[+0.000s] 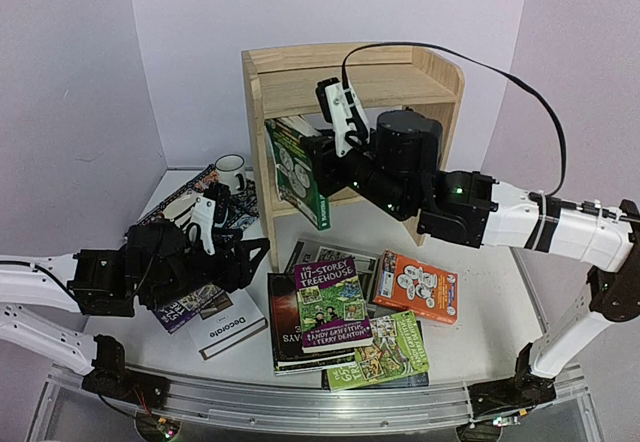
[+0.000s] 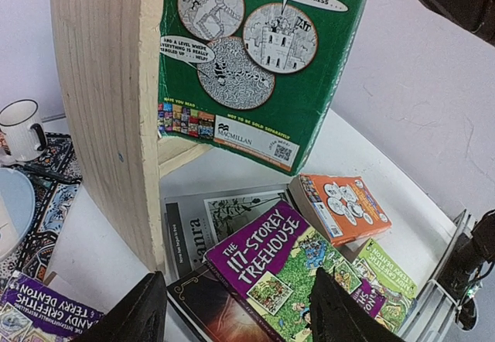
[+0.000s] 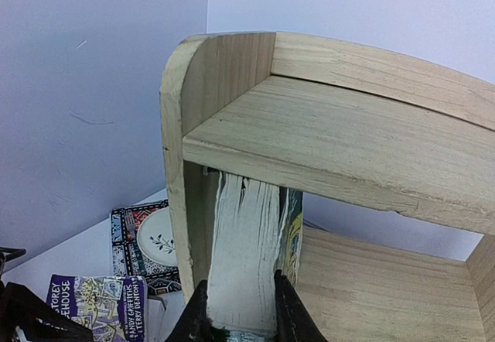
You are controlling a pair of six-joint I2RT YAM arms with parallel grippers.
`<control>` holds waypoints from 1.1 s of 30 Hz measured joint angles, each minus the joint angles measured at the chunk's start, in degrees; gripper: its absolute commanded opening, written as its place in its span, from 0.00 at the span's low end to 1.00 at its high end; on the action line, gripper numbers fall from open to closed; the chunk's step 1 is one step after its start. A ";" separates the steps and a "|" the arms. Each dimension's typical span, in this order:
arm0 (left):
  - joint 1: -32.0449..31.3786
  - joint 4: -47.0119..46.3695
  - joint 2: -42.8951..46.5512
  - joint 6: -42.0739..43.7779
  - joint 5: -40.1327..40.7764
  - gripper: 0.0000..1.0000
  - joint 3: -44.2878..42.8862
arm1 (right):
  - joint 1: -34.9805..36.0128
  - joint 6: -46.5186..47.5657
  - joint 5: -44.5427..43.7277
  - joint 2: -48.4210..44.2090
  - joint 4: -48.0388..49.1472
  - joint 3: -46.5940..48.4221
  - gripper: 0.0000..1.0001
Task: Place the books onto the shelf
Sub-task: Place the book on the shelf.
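At centre frame, the right tool [image 1: 322, 162] grips a green book [image 1: 295, 177] upright at the mouth of the lower tier of the shelf [image 1: 385, 72]; it likely needs pushing in, then releasing. Lower left, the left tool [image 1: 243, 254] hangs part open, empty, over books [image 1: 332, 302] on the counter [image 1: 500, 302].

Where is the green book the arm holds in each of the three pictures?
Top external: green book, centre, at the shelf front.
Left wrist: top middle, back cover showing.
Right wrist: bottom centre, page edges only.
Shared landmark: the shelf's left side panel.
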State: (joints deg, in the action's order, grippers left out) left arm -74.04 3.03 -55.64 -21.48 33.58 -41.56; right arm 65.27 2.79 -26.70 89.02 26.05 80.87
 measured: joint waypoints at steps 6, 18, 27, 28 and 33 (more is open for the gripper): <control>0.24 -0.02 -0.74 -0.02 0.00 0.64 0.00 | -0.02 0.39 -0.36 -0.06 3.08 -1.53 0.00; 0.71 -0.03 -0.74 -0.04 -0.04 0.64 0.00 | 0.00 -1.38 -1.05 5.50 8.57 1.24 0.10; 0.77 -0.02 0.04 -0.06 -0.04 0.64 0.00 | -0.09 -1.98 -1.85 6.35 10.44 1.95 0.36; 0.79 -0.02 0.15 -0.06 -0.03 0.64 0.00 | -0.10 -2.03 -1.86 6.35 11.04 2.13 0.36; 0.89 -0.03 0.33 -0.06 -0.04 0.63 0.00 | -0.10 -3.04 -1.75 6.35 11.77 3.17 0.41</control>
State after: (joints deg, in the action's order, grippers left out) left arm -73.15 3.01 -55.31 -21.54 33.54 -41.56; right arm 65.17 -0.25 -28.46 95.37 37.82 84.04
